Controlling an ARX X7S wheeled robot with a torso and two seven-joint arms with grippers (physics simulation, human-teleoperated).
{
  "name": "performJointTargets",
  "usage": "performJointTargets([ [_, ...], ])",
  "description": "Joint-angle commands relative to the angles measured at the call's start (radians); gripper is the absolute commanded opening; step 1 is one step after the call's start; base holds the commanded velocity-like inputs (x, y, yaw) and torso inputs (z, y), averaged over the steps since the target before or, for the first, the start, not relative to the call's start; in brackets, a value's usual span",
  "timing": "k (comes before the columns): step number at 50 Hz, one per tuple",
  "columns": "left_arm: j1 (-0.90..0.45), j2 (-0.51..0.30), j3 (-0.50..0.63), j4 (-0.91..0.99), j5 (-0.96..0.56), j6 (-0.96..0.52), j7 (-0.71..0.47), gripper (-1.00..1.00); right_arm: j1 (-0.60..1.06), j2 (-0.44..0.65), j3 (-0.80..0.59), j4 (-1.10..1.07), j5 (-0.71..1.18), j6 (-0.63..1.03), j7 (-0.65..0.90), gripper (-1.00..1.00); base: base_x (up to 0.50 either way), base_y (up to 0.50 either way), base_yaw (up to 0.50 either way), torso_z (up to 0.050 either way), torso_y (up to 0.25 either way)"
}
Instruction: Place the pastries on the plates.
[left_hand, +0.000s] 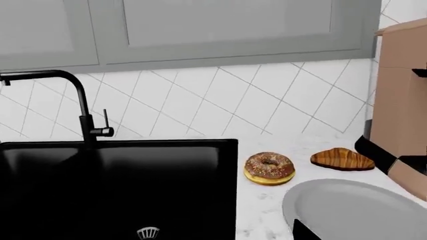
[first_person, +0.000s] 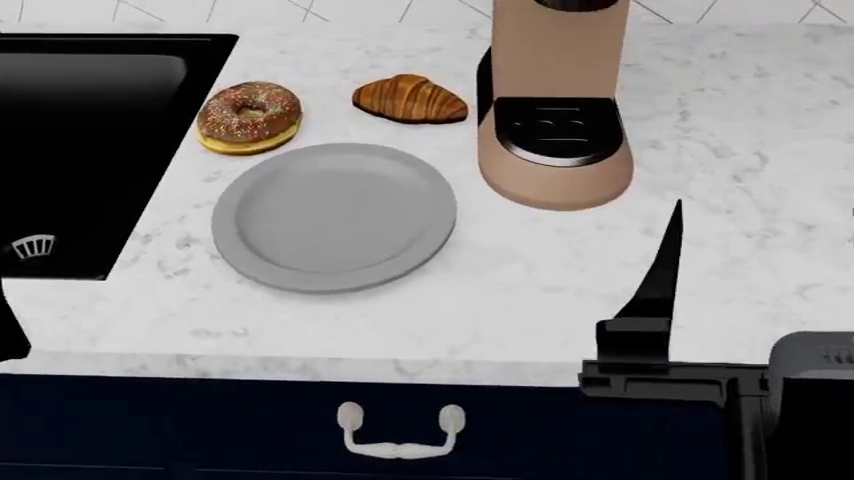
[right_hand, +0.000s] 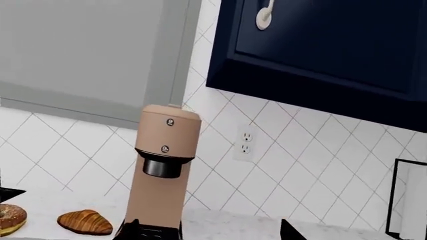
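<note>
The donut (first_person: 248, 115), chocolate-iced with sprinkles, and the golden-brown croissant (first_person: 410, 99) lie side by side on the counter behind the plain grey plate (first_person: 334, 215), which has nothing on it. They also show in the left wrist view: donut (left_hand: 269, 167), croissant (left_hand: 341, 159), plate (left_hand: 360, 212). The white mosaic-rimmed plate is out of view. My left gripper (left_hand: 213, 236) is over the sink's edge; one fingertip (left_hand: 301, 232) shows far off centre, so it is open. My right gripper (right_hand: 210, 234) is open and empty, near the counter's front edge, with one finger (first_person: 661, 270) pointing at the coffee machine.
A tan coffee machine (first_person: 554, 100) stands right of the croissant, close to the plate. A black sink (first_person: 80, 140) with a black faucet (left_hand: 73, 95) lies left of the donut. A wall outlet (right_hand: 245, 141) and cabinets sit above. My right gripper (first_person: 814, 400) is at the front right.
</note>
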Motion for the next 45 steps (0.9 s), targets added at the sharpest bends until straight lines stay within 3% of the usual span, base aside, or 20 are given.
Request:
performJointTargets([
  [1,-0.086,-0.030,-0.034,0.071,-0.012,-0.090,0.001,1.00,0.105,0.020,0.081,-0.073,0.031,0.092,-0.009,1.00,0.50,0.00,0.00,0.000,0.000],
  [36,-0.091,-0.026,-0.007,0.054,-0.025,-0.089,-0.006,1.00,0.123,0.037,0.064,-0.066,0.025,0.085,0.009,1.00,0.50,0.00,0.00,0.000,0.000],
  [42,-0.088,-0.027,-0.014,0.056,-0.029,-0.094,-0.010,1.00,0.107,0.040,0.074,-0.106,-0.017,0.024,0.037,1.00,0.05,0.00,0.00,0.000,0.002],
  [45,-0.089,-0.029,-0.020,0.063,-0.035,-0.102,-0.014,1.00,0.093,0.116,0.043,-0.196,-0.139,-0.075,0.146,1.00,0.00,0.00,0.00,0.000,0.000],
])
